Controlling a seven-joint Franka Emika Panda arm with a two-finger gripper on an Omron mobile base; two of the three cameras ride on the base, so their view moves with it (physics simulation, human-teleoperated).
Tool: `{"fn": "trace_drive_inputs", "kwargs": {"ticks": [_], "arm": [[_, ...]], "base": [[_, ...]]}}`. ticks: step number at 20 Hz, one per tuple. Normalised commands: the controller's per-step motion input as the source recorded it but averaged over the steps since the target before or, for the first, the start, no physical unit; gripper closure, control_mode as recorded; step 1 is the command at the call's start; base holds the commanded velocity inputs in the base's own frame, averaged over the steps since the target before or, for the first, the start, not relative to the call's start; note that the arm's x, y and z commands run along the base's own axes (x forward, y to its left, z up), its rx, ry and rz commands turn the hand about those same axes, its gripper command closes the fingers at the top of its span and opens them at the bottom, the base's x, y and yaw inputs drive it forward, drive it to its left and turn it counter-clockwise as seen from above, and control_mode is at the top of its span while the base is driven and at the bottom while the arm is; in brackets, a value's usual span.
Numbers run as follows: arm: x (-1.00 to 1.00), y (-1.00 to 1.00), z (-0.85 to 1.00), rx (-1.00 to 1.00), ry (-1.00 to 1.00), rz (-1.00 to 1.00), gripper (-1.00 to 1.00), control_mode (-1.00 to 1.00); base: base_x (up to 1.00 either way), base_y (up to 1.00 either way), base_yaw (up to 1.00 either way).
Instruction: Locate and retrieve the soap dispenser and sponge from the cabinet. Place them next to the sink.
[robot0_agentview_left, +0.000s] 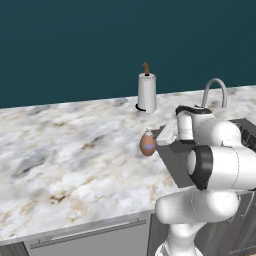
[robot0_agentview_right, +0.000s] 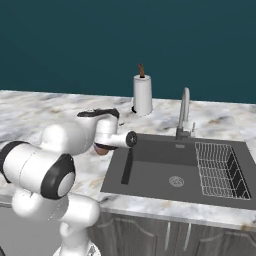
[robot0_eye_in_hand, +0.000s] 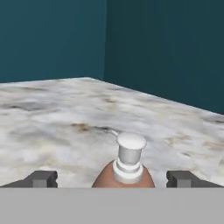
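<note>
The marbled white-and-brown stone bench (robot0_agentview_left: 75, 150) ran the full width of the scene below a plain teal wall. The dark grey recessed rectangular sink (robot0_agentview_right: 165, 175), with its curved chrome gooseneck faucet (robot0_agentview_right: 184, 112) and wire rack (robot0_agentview_right: 217, 172), was set into the bench toward its right end. A tall white paper-towel roll on a brown spindle (robot0_agentview_left: 147, 91) stood upright near the back edge of the bench, just left of the faucet.

The small bulbous reddish-brown soap dispenser with a white pump top and pale blue label band (robot0_agentview_left: 148, 143) stood upright on the bench, just beside the left edge of the sink. In the hand view the white pump top sat between the two dark fingertips (robot0_eye_in_hand: 43, 178), with clear space on each side.

The tool (robot0_eye_in_hand: 111, 179) stood spread to its full width and gripped nothing; neither fingertip touched the bottle.

Judged from this layout, the dispenser placement appeared complete and the release step was in hand. The next move would call for a straight withdrawal clear of the pump top, then a return to the cabinet for the sponge.
</note>
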Motion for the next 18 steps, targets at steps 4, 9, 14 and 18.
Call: {"fn": "trace_drive_inputs", "kwargs": {"ticks": [4, 9, 14, 18], "arm": [[-0.35, -0.18, 0.4, -0.26, 0.06, -0.01, -1.0, -1.0], [-0.26, -0.24, 0.41, -0.36, 0.05, 0.05, -1.0, -1.0], [-0.34, -0.08, 0.32, -0.39, 0.07, 0.11, -1.0, -1.0], [-0.26, 0.02, 0.27, -0.34, 0.15, 0.2, -1.0, -1.0]], "base": [[0.0, 0.0, 0.0], [0.0, 0.0, 0.0], [0.0, 0.0, 0.0], [0.0, 0.0, 0.0]]}}
